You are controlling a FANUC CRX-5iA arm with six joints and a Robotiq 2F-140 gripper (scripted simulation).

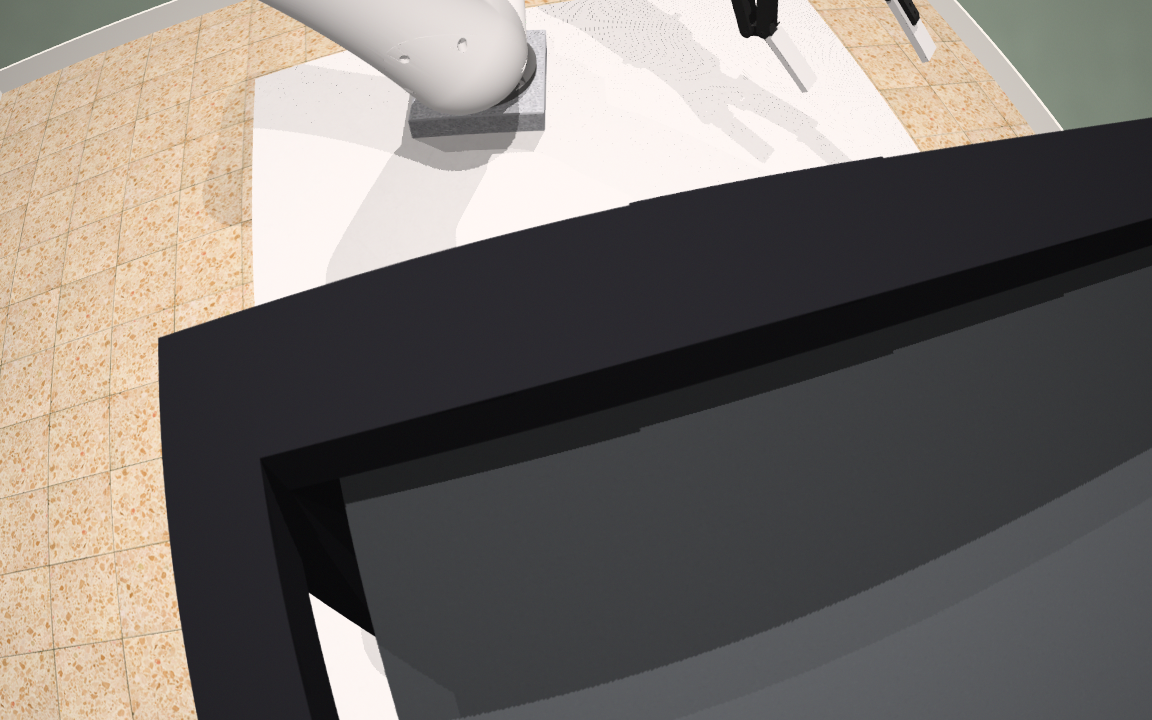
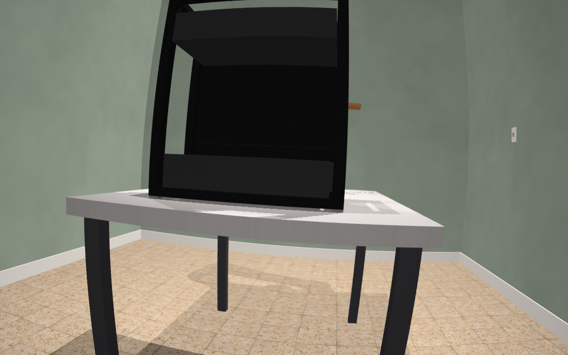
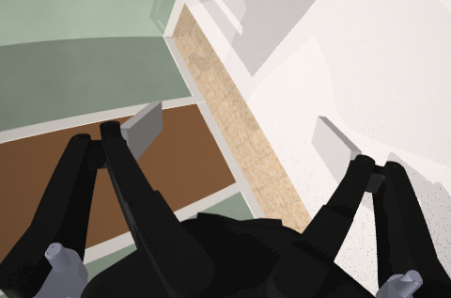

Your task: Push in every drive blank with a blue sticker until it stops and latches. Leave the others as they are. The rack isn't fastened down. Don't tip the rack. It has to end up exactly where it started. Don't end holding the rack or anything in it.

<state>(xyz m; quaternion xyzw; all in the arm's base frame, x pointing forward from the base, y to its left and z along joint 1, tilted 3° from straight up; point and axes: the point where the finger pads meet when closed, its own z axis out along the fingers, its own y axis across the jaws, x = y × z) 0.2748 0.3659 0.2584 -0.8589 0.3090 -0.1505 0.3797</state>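
The black rack [image 2: 250, 105] stands upright on the white table [image 2: 255, 216]; the exterior view shows its open back, and the top view shows its top [image 1: 652, 295] from close above. No drive blanks or blue stickers show in any view. My gripper [image 3: 239, 122] is open and empty, hovering over the table's edge beside the rack. Its fingertips show at the top of the top view [image 1: 840, 35]. The rack's front face is hidden.
The arm's grey base [image 1: 482, 98] sits on the table behind the rack. A small orange-brown tip [image 2: 354, 106] pokes out beside the rack's right side. Tiled floor and green walls surround the table; a brown door is at the right.
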